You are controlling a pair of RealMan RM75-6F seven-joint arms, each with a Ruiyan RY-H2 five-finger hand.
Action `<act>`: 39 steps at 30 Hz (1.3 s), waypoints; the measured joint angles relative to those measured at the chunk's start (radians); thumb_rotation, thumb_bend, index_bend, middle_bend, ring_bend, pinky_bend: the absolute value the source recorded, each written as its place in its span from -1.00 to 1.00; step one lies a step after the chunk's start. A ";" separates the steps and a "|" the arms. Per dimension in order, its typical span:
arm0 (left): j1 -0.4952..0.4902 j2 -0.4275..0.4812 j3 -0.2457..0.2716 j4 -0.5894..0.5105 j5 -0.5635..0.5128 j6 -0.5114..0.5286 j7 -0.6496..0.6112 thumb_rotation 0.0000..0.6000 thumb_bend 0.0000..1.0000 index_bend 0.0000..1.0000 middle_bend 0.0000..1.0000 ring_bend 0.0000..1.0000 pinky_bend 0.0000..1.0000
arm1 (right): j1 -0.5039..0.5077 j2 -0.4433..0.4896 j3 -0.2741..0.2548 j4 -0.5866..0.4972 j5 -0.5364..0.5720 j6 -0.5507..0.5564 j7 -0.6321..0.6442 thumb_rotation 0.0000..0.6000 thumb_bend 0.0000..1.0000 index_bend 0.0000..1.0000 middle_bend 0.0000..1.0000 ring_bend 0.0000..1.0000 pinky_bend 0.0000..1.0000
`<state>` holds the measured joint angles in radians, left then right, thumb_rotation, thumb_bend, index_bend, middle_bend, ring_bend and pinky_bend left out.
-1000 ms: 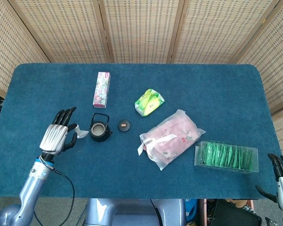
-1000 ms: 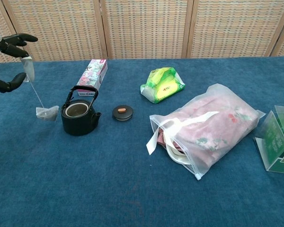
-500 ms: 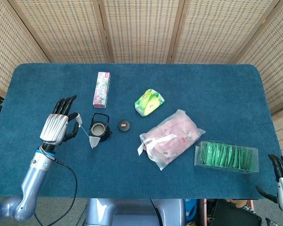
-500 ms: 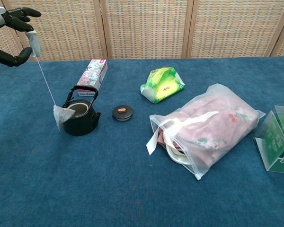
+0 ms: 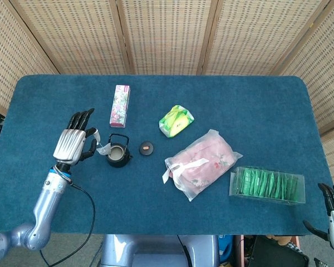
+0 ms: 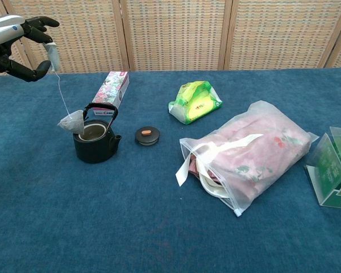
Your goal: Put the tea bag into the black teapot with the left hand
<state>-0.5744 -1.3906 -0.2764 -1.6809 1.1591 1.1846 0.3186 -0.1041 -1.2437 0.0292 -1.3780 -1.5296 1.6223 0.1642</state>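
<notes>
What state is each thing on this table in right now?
Tea bag: dangling on its string at the teapot's rim, not yet inside.
Black teapot: upright, open, handle up.
Teapot lid: off, lying beside the teapot.
Left hand: raised, fingers pinching the tag.
Right hand: idle at the table's edge.
Plastic bag: open, lying flat.

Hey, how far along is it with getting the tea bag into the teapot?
Done: the lid is off, lying beside the black teapot. In hand: the left hand pinches the tag, and the tea bag dangles at the pot's left rim. Left: swing it over the opening, lower it, let go.
</notes>
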 measured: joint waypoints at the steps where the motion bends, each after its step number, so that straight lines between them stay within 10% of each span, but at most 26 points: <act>1: -0.006 -0.005 -0.002 0.009 -0.005 -0.002 0.000 1.00 0.18 0.26 -1.00 -1.00 -1.00 | 0.000 0.000 0.000 -0.001 0.000 -0.001 -0.001 1.00 -0.98 -0.76 -0.61 -0.84 -0.69; 39: -0.086 -0.041 0.003 0.028 -0.062 -0.025 0.040 1.00 0.18 0.26 -1.00 -1.00 -1.00 | -0.009 -0.005 0.006 0.012 0.011 0.002 0.012 1.00 -0.98 -0.76 -0.61 -0.84 -0.69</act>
<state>-0.6604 -1.4319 -0.2734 -1.6530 1.0971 1.1600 0.3587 -0.1129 -1.2486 0.0355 -1.3662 -1.5189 1.6243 0.1759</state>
